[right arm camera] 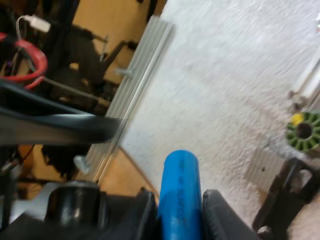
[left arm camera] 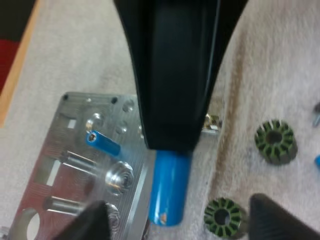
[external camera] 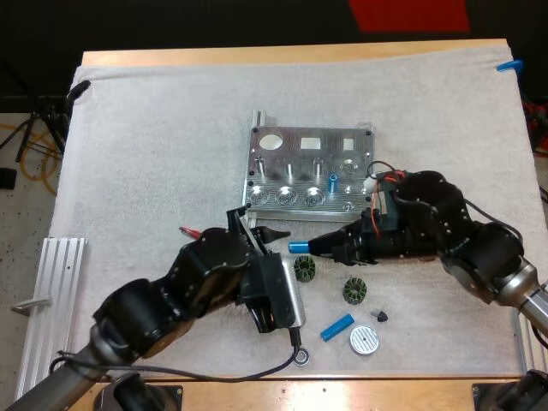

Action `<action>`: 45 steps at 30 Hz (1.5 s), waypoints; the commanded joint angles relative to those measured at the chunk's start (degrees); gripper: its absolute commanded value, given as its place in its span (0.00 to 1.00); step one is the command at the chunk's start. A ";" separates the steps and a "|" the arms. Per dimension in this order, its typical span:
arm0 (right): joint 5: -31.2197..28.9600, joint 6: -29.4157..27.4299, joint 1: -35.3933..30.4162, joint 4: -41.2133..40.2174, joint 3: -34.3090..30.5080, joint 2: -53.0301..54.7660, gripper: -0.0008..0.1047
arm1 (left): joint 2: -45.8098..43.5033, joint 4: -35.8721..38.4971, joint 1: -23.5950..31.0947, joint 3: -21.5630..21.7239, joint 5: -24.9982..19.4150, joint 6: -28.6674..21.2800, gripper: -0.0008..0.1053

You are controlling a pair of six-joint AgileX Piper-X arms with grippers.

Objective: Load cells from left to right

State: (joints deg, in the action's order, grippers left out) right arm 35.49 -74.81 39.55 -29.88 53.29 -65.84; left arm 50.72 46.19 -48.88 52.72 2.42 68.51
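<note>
My right gripper (external camera: 324, 246) is shut on a blue cylinder (external camera: 299, 247), held level just in front of the metal fixture (external camera: 291, 163); its own fingers (right arm camera: 217, 215) press the cylinder (right arm camera: 180, 175) from both sides. My left gripper (external camera: 267, 235) stands open at the cylinder's free end. Its fingers (left arm camera: 92, 222) stand wide apart on either side of the cylinder (left arm camera: 169, 192), clear of it. One blue cylinder (external camera: 333, 180) stands in a fixture hole (left arm camera: 102, 143). Another blue cylinder (external camera: 336, 326) lies on the mat.
Three dark green toothed rings (external camera: 305, 269) (external camera: 355, 291) lie on the mat below the grippers, with a small dark cone (external camera: 380, 315) and a silver disc (external camera: 364, 341) nearer the front. An aluminium rail (external camera: 51, 291) lies at the mat's left edge.
</note>
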 commanded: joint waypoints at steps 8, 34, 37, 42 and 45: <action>-12.62 -4.54 -0.06 -3.24 6.64 -1.85 0.01 | -7.91 0.24 -0.28 0.22 -4.84 11.73 0.60; -34.95 -21.52 -7.28 -31.80 35.33 -33.99 0.01 | -15.52 -3.68 -0.28 -4.52 -9.99 24.23 0.60; -37.64 -21.83 -7.28 -32.18 35.33 -35.79 0.01 | -15.52 -3.65 -0.28 -4.52 -9.99 24.23 0.60; -37.97 -21.83 -7.28 -32.06 35.33 -37.44 0.01 | -15.52 -3.65 -0.28 -4.52 -9.99 24.23 0.60; -37.97 -21.83 -7.28 -32.06 35.33 -38.29 0.01 | -15.52 -3.65 -0.28 -4.52 -9.99 24.23 0.60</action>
State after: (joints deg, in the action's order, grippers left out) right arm -2.33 -96.30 32.29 -61.97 87.98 -104.23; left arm 35.64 43.20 -48.88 48.05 -6.50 91.80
